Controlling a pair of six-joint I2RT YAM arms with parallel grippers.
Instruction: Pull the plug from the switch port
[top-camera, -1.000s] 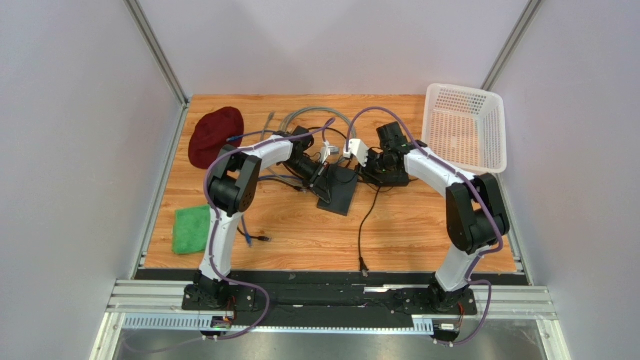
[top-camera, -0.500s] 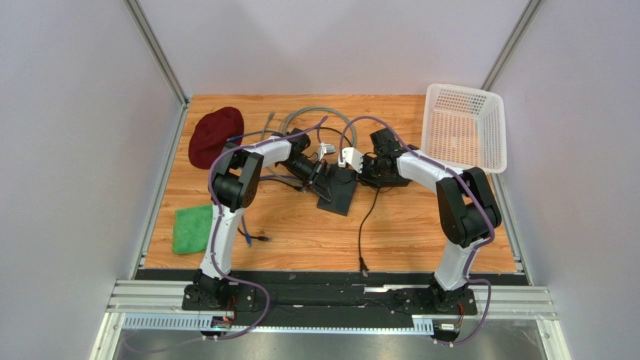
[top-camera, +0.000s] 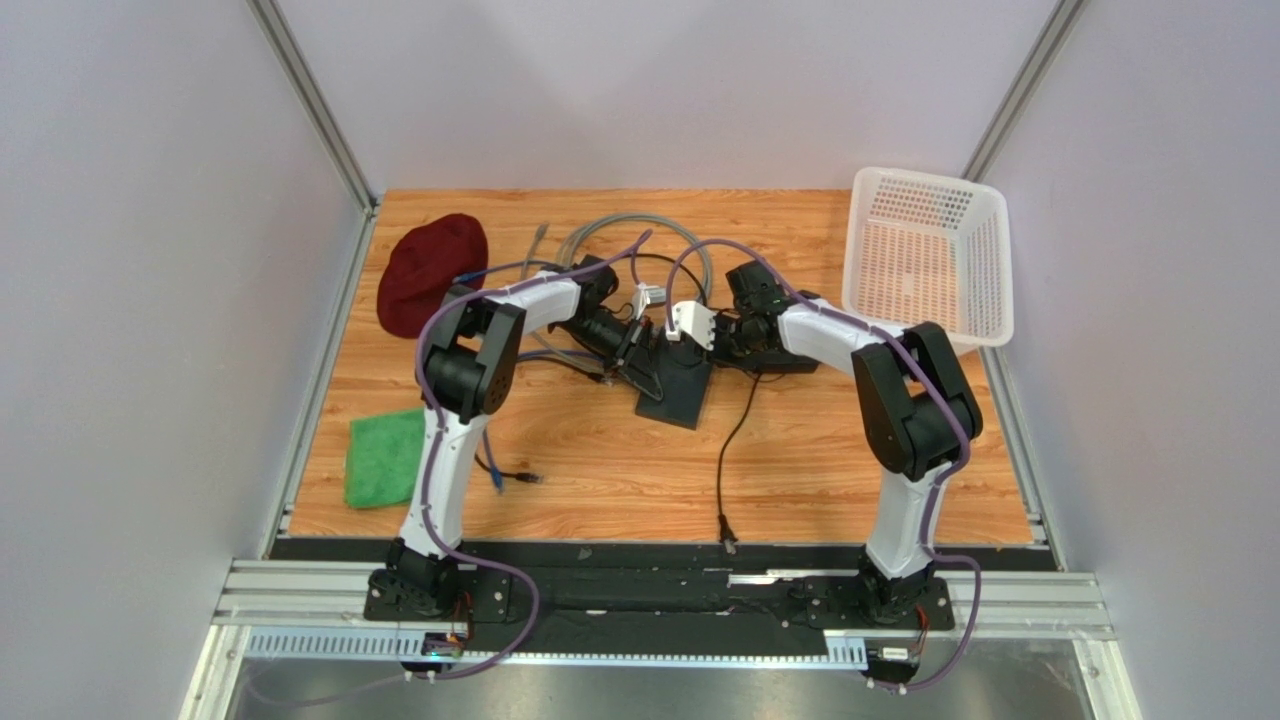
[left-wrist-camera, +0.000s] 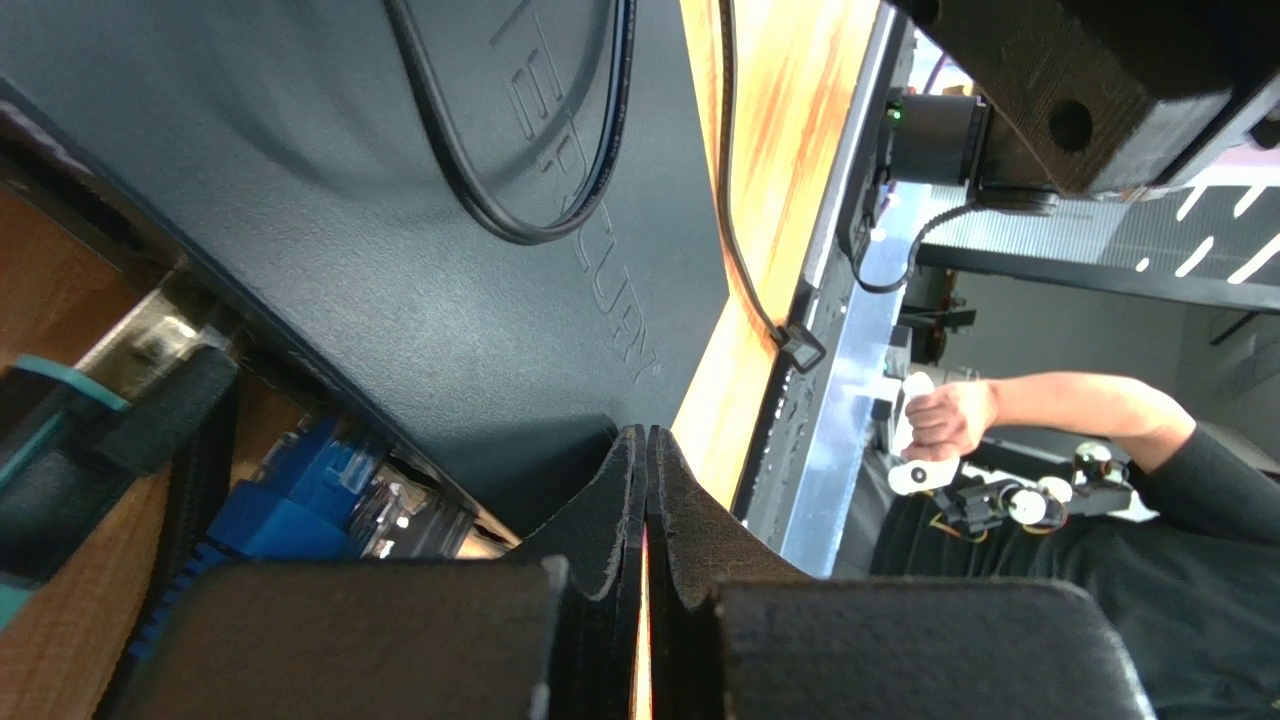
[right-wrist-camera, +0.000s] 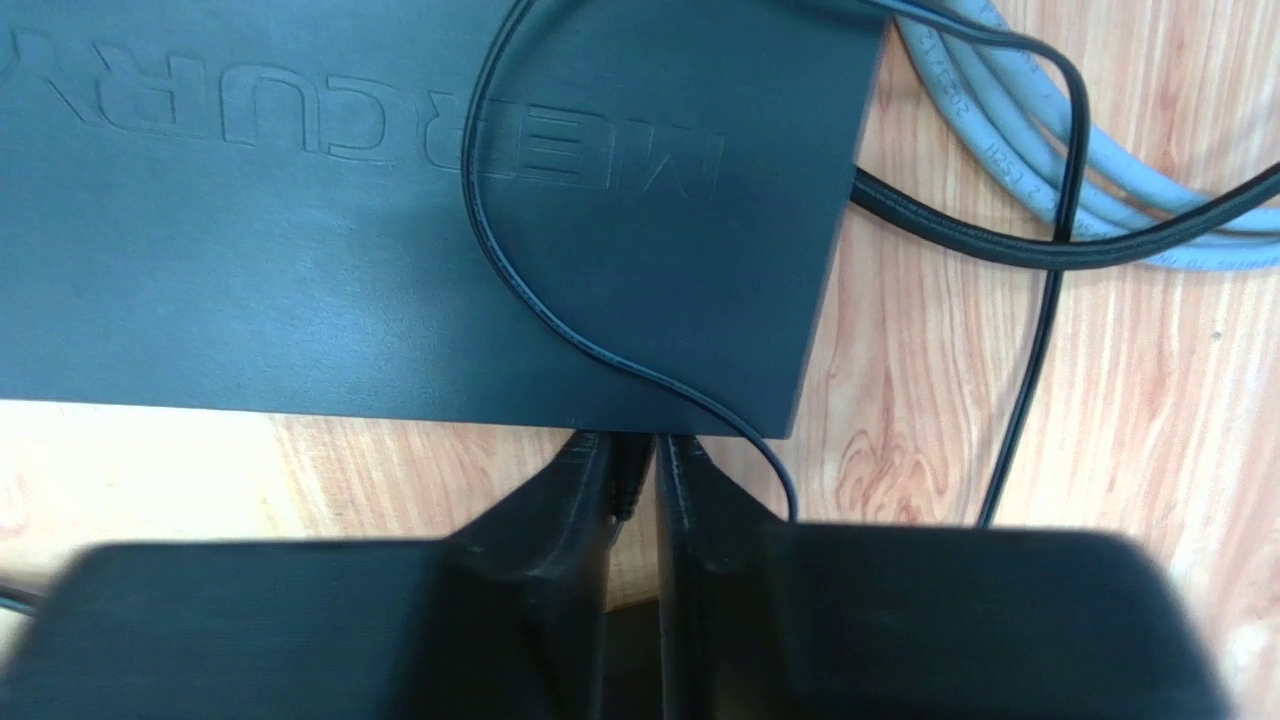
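Matte black and thin, the switch (top-camera: 676, 383) lies flat near the middle of the wooden counter (top-camera: 601, 488) in the top view. Both arms bend in over its far end, with the left pincer (top-camera: 643, 339) and the right pincer (top-camera: 688, 336) close beside each other there. Grey cables (top-camera: 616, 237) loop behind them. A white basket (top-camera: 924, 255), a maroon cloth (top-camera: 431, 270) and a green cloth (top-camera: 383, 458) sit well apart.

In the left wrist view, the switch's lid (left-wrist-camera: 376, 255) fills the upper left and a thin black cable (left-wrist-camera: 511, 165) is draped slackly across it. The left pincer (left-wrist-camera: 648, 450) has its fingers pressed flat together with nothing between them, the tips right at the box's edge. Lower left, along the socket edge, is a blue plug (left-wrist-camera: 308, 488); it lies loose beside the box, its clear head out of any port.

In the right wrist view, the same lid (right-wrist-camera: 301, 270) shows from above, with the black cable curling over its near edge. The right pincer (right-wrist-camera: 642, 458) meets that edge with its fingers drawn almost together. Something dark sits in the narrow slit, and I cannot tell whether it is gripped.

The box looks light and smooth-bottomed, so it will likely slide on the wood unless one arm braces it. A plug still in its port is small and rigid and probably latched. It is best pinched on its body close to the socket, squeezing the tab, and drawn straight out; the limp cord would only stretch or slip
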